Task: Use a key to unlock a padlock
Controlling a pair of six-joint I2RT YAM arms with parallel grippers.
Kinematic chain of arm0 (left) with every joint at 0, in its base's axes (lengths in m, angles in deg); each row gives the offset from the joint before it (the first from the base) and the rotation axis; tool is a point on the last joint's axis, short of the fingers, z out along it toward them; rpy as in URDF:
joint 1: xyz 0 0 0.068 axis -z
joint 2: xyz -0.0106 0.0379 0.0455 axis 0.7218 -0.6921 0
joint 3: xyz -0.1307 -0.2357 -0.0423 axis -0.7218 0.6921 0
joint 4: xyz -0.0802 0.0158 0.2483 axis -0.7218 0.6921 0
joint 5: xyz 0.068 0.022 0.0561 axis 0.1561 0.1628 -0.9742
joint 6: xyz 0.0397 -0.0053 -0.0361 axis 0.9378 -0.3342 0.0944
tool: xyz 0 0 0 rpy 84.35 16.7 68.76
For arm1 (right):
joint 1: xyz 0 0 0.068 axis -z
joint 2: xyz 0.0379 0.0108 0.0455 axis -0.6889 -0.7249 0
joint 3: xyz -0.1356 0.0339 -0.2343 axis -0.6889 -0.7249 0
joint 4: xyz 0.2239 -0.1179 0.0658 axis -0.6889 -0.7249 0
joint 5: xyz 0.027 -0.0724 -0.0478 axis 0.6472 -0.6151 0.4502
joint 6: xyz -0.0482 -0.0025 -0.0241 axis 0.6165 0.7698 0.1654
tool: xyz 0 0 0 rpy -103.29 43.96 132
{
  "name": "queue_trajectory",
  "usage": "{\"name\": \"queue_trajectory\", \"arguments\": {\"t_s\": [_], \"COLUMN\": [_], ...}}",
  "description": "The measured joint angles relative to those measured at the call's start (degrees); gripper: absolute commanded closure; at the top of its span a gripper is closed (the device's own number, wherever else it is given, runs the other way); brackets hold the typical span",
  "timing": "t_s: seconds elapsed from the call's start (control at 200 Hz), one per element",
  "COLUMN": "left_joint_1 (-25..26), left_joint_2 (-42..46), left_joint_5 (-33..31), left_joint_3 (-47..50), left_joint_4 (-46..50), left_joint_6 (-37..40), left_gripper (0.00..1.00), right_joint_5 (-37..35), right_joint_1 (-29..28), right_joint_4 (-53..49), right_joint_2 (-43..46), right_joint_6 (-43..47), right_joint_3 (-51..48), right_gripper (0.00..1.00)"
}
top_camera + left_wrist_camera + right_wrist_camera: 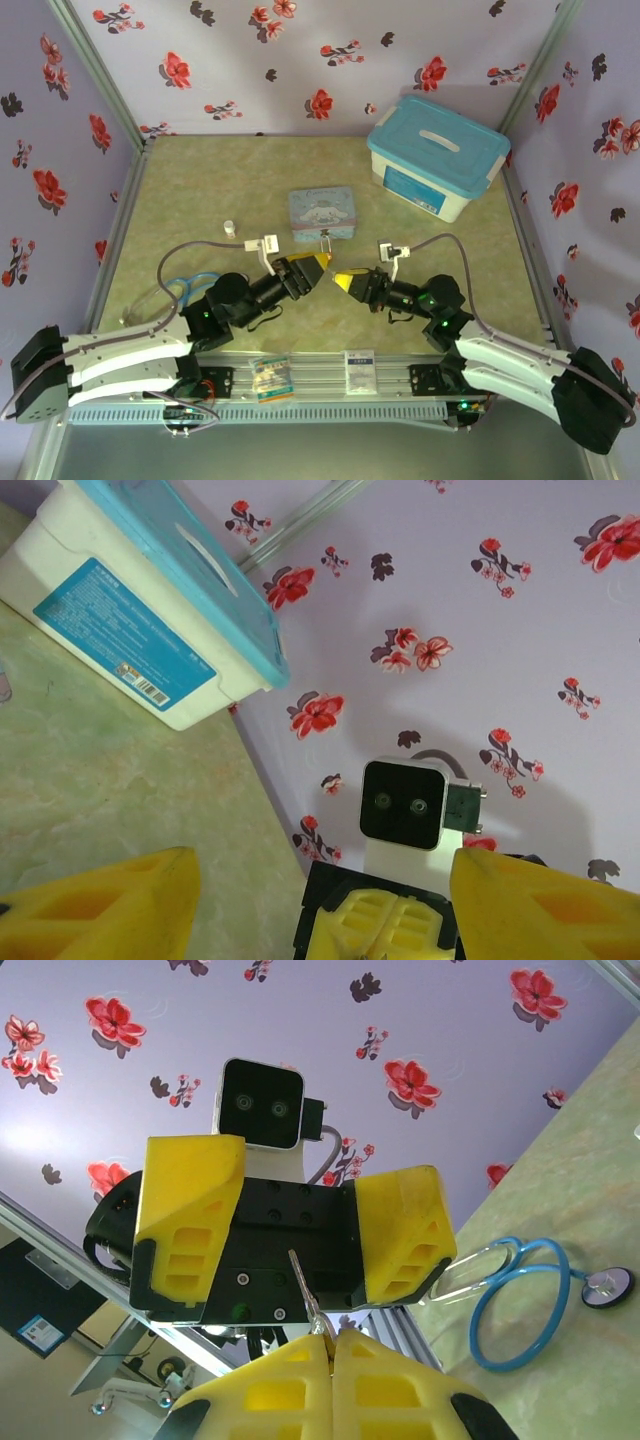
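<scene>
Jaws first: the right gripper (333, 1345) has its yellow fingers pressed together on the slim dark-grey metal key (303, 1285). The key pokes up out of the pinch toward 12 o'clock in the right wrist view. The left gripper (320, 880) stands spread wide and faces the right one nose to nose.

From above, the two tips sit just apart near mid-table. The light-blue cartoon tin (322, 212) is at their 12 o'clock and the white plastic bin with a blue lid (438, 155) is at 2 o'clock. At that range the key is too small to make out.

The right wrist view adds the blue-tubed stethoscope (520, 1305) at 4 o'clock on the green tabletop (200, 190). The left wrist view puts the bin at 10 o'clock and the right arm's white wrist camera (404, 802) straight ahead.
</scene>
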Motion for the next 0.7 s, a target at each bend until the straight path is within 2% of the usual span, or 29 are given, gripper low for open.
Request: {"name": "queue_trajectory", "arguments": {"t_s": [0.09,0.22,0.275,0.34,0.42,0.465,0.6,0.7], "left_joint_1": [0.0,0.0,0.0,0.0,0.0,0.0,0.0,0.0], "left_joint_2": [-1.79,-2.73,-2.73,-2.73,-2.69,-2.51,-0.42,0.74], "left_joint_5": [1.6,3.17,3.41,3.67,3.56,2.84,-1.66,-5.42], "left_joint_3": [0.0,-0.04,-0.15,-0.35,-0.63,-1.03,-1.53,-1.42], "left_joint_4": [-0.07,0.83,0.85,0.87,1.25,2.91,9.55,12.83], "left_joint_6": [-0.11,0.11,0.28,0.28,-0.66,-2.75,-9.14,-13.57], "left_gripper": [0.43,0.58,0.6,0.56,0.4,0.34,0.31,0.31], "right_joint_5": [-0.02,-0.07,-0.22,-0.72,-2.27,-4.11,-15.17,-23.98], "right_joint_1": [0.0,0.0,0.0,0.0,-0.24,-0.79,-7.1,-11.17], "right_joint_4": [-0.87,-1.05,-1.05,-1.38,-4.46,-8.96,-29.16,-39.43], "right_joint_2": [-0.17,-1.09,-1.4,-1.46,-0.79,0.35,4.09,4.09], "right_joint_6": [0.11,0.11,0.11,0.22,1.92,3.61,14.29,22.18], "right_joint_3": [0.0,0.0,0.0,0.0,0.09,0.52,6.14,11.13], "right_gripper": [1.0,1.0,1.0,1.0,1.0,1.0,1.0,1.0]}}
